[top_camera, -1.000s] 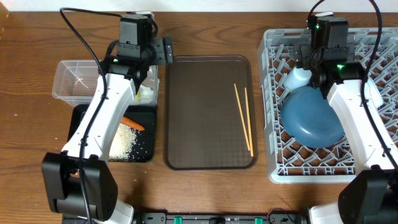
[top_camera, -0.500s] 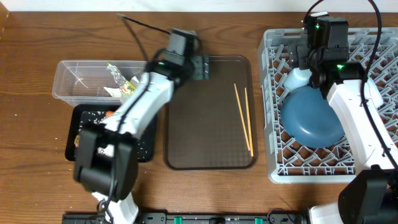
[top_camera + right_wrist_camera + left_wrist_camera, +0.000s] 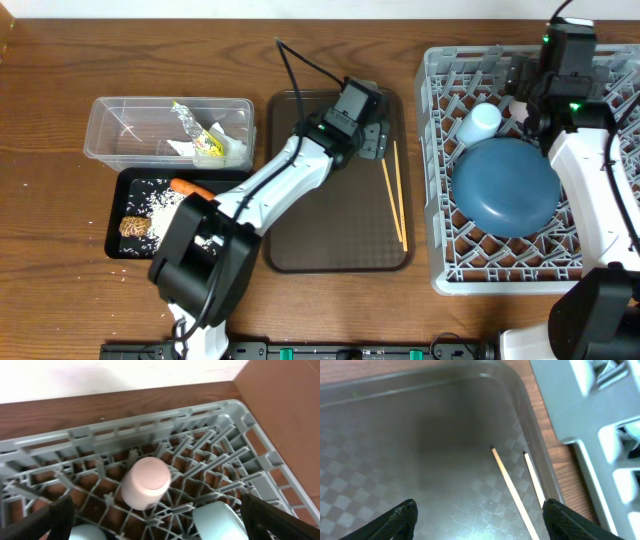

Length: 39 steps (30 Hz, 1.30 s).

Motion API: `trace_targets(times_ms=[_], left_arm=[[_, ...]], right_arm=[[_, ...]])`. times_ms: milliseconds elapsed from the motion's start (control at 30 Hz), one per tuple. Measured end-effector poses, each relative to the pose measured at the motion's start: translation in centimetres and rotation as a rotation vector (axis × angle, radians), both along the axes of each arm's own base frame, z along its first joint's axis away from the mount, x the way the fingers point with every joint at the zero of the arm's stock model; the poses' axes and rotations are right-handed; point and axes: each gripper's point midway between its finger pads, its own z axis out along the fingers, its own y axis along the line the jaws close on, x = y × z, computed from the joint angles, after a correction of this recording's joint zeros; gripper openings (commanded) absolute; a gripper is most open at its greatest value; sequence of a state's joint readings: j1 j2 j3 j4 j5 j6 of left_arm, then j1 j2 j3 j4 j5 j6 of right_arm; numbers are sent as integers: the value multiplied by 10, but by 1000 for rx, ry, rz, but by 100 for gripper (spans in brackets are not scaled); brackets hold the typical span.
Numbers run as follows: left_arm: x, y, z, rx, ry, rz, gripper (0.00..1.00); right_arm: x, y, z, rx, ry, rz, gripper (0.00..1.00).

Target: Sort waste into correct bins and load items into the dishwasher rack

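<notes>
Overhead, the left gripper (image 3: 378, 140) hangs spread and empty over the brown tray (image 3: 300, 200), beside the chopsticks (image 3: 392, 195). The right gripper (image 3: 160, 520) is spread wide above the rack (image 3: 440, 270), which holds the plate (image 3: 505, 190).

Brown plastic serving tray (image 3: 395, 460): faint checkered pattern noted. Two thin wooden chopsticks (image 3: 512, 490): pale tan. Round dark blue plate (image 3: 505, 190) seen against grey plastic lattice rack (image 3: 436, 270). Pinkish-white cup (image 3: 146, 482) recorded.
</notes>
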State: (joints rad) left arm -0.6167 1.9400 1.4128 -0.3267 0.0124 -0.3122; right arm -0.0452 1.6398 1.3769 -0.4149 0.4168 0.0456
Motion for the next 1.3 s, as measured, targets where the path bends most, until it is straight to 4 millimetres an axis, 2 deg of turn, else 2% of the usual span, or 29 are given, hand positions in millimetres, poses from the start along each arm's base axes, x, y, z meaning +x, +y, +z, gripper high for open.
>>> trace_targets(times_ms=[100,233,367,767,933,1200,1300], left_arm=[[-1,-2,-17,14,26,-3,75],[-5,-11,-50,2,91,-28,63],[-15,-18,-74,5,152,-61,62],[-32,-45,-74,6,134,-156,62],[-27,-47,-78,4,113,-154,60],[-20,-37,-81,63,82,-123,47],[-17,-28,-82,111,64,-103,46]], right_arm=[[-1,-6,1,-1,-5,-17,99],[-1,-5,0,1,-2,-18,99],[-2,-5,-1,2,5,-18,99],[-6,-5,-5,3,27,-18,99],[-7,-5,-7,3,36,-18,99],[-8,-5,-8,4,43,-18,99],[-8,-5,-8,4,43,-18,99]])
